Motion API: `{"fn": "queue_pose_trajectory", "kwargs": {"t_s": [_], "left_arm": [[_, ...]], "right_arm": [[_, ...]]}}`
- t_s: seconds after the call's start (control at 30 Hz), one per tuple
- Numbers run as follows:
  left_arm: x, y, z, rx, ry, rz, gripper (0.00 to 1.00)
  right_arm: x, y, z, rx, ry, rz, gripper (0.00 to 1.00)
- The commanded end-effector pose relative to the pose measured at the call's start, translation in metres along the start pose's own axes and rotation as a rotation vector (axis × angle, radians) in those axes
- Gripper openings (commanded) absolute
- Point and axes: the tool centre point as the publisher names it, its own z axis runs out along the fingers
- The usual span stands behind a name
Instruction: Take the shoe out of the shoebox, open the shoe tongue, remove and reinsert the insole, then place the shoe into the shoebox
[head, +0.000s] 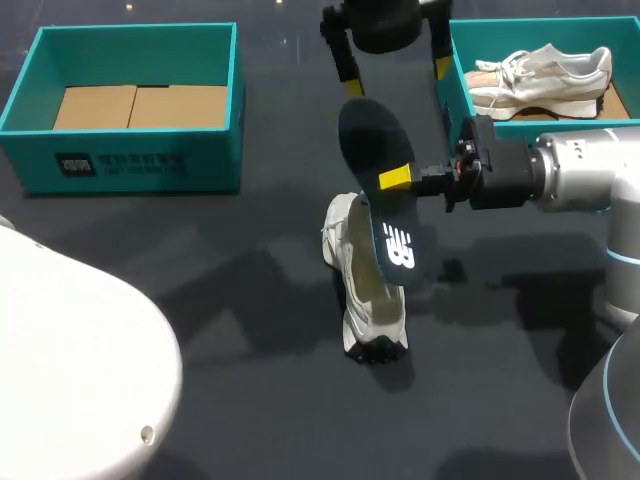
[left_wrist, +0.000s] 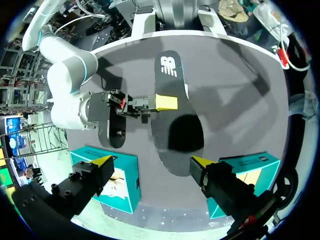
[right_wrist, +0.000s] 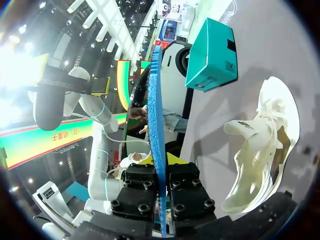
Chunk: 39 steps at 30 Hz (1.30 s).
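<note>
1. Two teal boxes on the dark table (head: 200, 330), well apart: left shoebox (head: 130, 160) lined with brown cardboard (head: 135, 105), right shoebox (head: 560, 126) with a second shoe (head: 540, 72) inside.
2. Grips the insole (head: 378, 180) with the right gripper (head: 400, 180), fingers pressed on its two faces near the middle.
3. Holds it raised and tilted, logo end lowest, over the white shoe (head: 365, 300); cannot tell whether that end touches the shoe.
4. Leaves the white shoe out of both boxes, lying on the table between them, opening upward.
5. Hangs the left gripper (head: 393, 70) above the far end of the insole, fingers spread wide, touching nothing.
6. Looks down from the left wrist: insole (left_wrist: 172, 125) ahead of the left gripper (left_wrist: 150, 164), right gripper (left_wrist: 155, 102) clamped on one edge, left shoebox (left_wrist: 250, 165) and right shoebox (left_wrist: 107, 180) near the two yellow tips.
7. Shows from the right wrist: insole (right_wrist: 156, 100) edge-on, blue, running straight out from between the right gripper (right_wrist: 161, 165) fingers; white shoe (right_wrist: 265, 150) beside it with the tongue standing out of the opening; left shoebox (right_wrist: 212, 55) beyond.
</note>
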Motion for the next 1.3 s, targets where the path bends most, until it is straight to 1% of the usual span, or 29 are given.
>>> {"fn": "queue_pose_trajectory", "kwargs": {"t_s": [0.03, 0.07, 0.3, 0.4, 0.47, 0.57, 0.73, 0.87, 0.97, 1.0, 1.07, 1.3], "left_arm": [[-0.008, -0.001, 0.0, 0.0, 0.444, 0.015, 1.0], [-0.009, -0.002, 0.0, -0.014, 0.447, 0.024, 1.0], [-0.007, -0.007, -0.001, -0.016, 0.442, 0.034, 1.0], [-0.003, -0.008, 0.0, -0.009, 0.424, 0.028, 1.0], [0.001, -0.008, 0.001, 0.004, 0.392, 0.017, 1.0], [0.008, -0.008, 0.0, 0.022, 0.326, -0.001, 1.0], [0.022, -0.011, -0.005, 0.039, 0.144, -0.018, 1.0], [0.036, -0.019, -0.008, 0.047, -0.043, -0.041, 1.0], [0.05, -0.023, -0.008, 0.08, -0.196, -0.076, 1.0], [0.054, -0.025, -0.006, 0.12, -0.219, -0.055, 1.0], [0.06, -0.03, -0.005, 0.176, -0.258, 0.018, 1.0], [0.06, -0.03, -0.005, 0.176, -0.258, 0.018, 1.0]], "right_arm": [[0.0, -0.001, 0.001, -0.001, -0.003, 0.001, 0.0], [0.0, -0.001, 0.001, -0.001, -0.003, 0.001, 0.0], [0.0, -0.001, 0.001, -0.001, -0.003, 0.001, 0.0], [0.0, -0.001, 0.001, -0.001, -0.003, 0.001, 0.0], [0.0, -0.001, 0.001, -0.001, -0.003, 0.001, 0.0], [0.0, -0.001, 0.001, -0.001, -0.003, 0.001, 0.0], [0.0, -0.001, 0.001, -0.001, -0.003, 0.001, 0.0], [0.0, -0.001, 0.001, -0.001, -0.003, 0.001, 0.0], [0.0, -0.001, 0.001, -0.001, -0.003, 0.001, 0.0], [0.0, -0.001, 0.001, -0.001, -0.003, 0.001, 0.0], [0.0, -0.001, 0.001, -0.001, -0.003, 0.001, 0.0], [0.0, -0.001, 0.001, -0.001, -0.003, 0.001, 0.0]]}}
